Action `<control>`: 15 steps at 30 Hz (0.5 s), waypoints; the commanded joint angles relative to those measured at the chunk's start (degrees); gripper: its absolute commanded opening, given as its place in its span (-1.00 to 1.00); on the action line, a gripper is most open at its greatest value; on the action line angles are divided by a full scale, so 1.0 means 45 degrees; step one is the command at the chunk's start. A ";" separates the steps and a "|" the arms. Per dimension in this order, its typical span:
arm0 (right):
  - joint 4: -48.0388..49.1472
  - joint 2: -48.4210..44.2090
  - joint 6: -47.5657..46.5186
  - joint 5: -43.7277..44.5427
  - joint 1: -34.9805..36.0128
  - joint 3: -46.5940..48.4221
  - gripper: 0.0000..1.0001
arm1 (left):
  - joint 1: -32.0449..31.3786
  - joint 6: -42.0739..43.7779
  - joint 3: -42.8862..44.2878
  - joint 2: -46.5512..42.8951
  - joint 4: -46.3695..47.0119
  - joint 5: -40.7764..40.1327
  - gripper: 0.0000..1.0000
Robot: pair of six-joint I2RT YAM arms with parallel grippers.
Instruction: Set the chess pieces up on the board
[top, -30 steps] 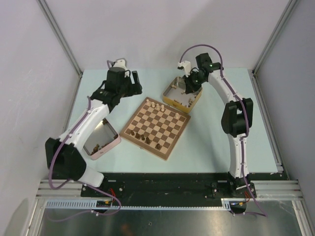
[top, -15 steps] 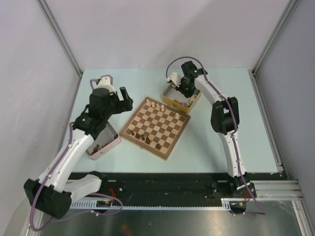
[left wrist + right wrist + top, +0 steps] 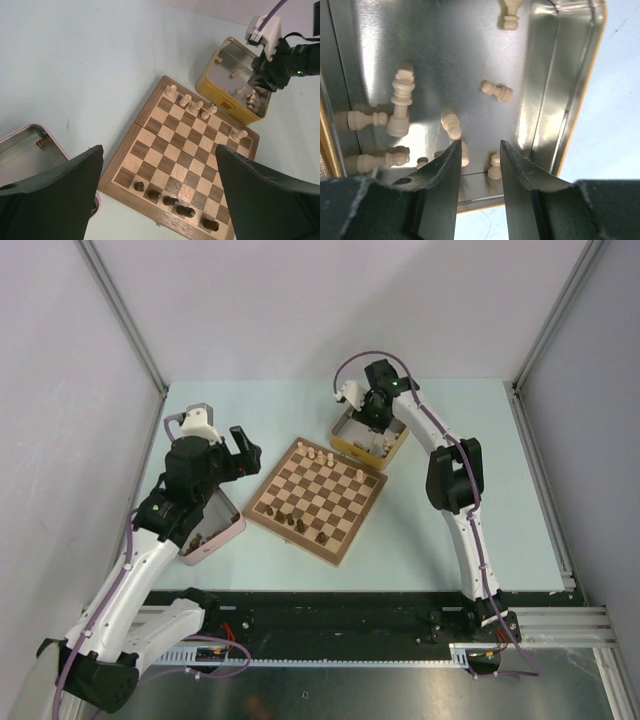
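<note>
The board (image 3: 330, 502) lies at an angle in the middle of the table. Several pale chess pieces (image 3: 185, 100) stand along its far edge, and several dark ones (image 3: 171, 201) along its near edge. More pale pieces (image 3: 400, 97) lie loose in the yellow tin (image 3: 352, 453). My right gripper (image 3: 480, 145) hangs over that tin (image 3: 545, 100), open, its jaws partly apart with nothing gripped. A pale pawn (image 3: 494, 167) stands on the tin floor below the gap. My left gripper (image 3: 159, 150) is wide open and empty, high above the table to the left of the board.
A pink tin (image 3: 226, 533) with a few dark pieces inside sits left of the board, under my left arm. The yellow tin (image 3: 220, 102) touches the board's far right corner. Metal frame posts rise at the table's far corners.
My left arm has pulled back from the far side of the board toward the pink tin, its jaws widening. My right gripper has moved lower over the yellow tin and gone from shut to open.
</note>
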 commanded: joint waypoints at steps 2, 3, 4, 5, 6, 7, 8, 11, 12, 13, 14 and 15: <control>-0.0690 -0.0248 0.1292 -0.1462 -0.0843 0.0929 -0.22 | 0.0066 -0.0084 0.0033 -0.0187 0.0233 -0.0288 0.97; -0.0982 -0.0209 0.1564 -0.1697 -0.0961 0.0910 -0.23 | 0.0085 -0.0064 0.0033 -0.0148 0.0213 -0.0288 0.97; -0.1139 -0.0189 0.1722 -0.2240 -0.1079 0.0929 -0.24 | 0.0086 -0.0064 0.0033 -0.0128 0.0233 -0.0288 0.97; -0.1257 -0.0112 0.1859 -0.2497 -0.1177 0.0929 -0.25 | 0.0105 -0.0064 0.0014 -0.0089 0.0233 -0.0288 0.98; -0.1432 -0.0072 0.1995 -0.2751 -0.1332 0.0910 -0.26 | 0.0105 -0.0064 0.0033 0.0008 0.0233 -0.0192 0.98; -0.1473 -0.0033 0.2190 -0.3140 -0.1372 0.0909 -0.26 | 0.0086 -0.0045 0.0014 0.0028 0.0252 -0.0152 0.98; -0.1492 0.0025 0.2269 -0.3260 -0.1431 0.0909 -0.26 | 0.0105 -0.0045 0.0052 0.0067 0.0233 -0.0132 0.98; -0.1512 0.0220 0.2445 -0.3437 -0.1510 0.0987 -0.26 | 0.0105 -0.0006 0.0150 0.0243 0.0233 0.0004 0.98; -0.1531 0.0318 0.2446 -0.3457 -0.1510 0.1007 -0.25 | 0.0105 -0.0006 0.0189 0.0263 0.0252 0.0043 0.98; -0.1512 0.0357 0.2504 -0.3515 -0.1529 0.1084 -0.25 | 0.0105 0.0014 0.0209 0.0302 0.0252 0.0082 0.98; -0.1493 0.0435 0.2524 -0.3535 -0.1529 0.1124 -0.25 | 0.0105 -0.0006 0.0209 0.0302 0.0252 0.0102 0.98; -0.1512 0.0475 0.2543 -0.3574 -0.1529 0.1163 -0.25 | 0.0105 0.0014 0.0209 0.0302 0.0233 0.0122 0.98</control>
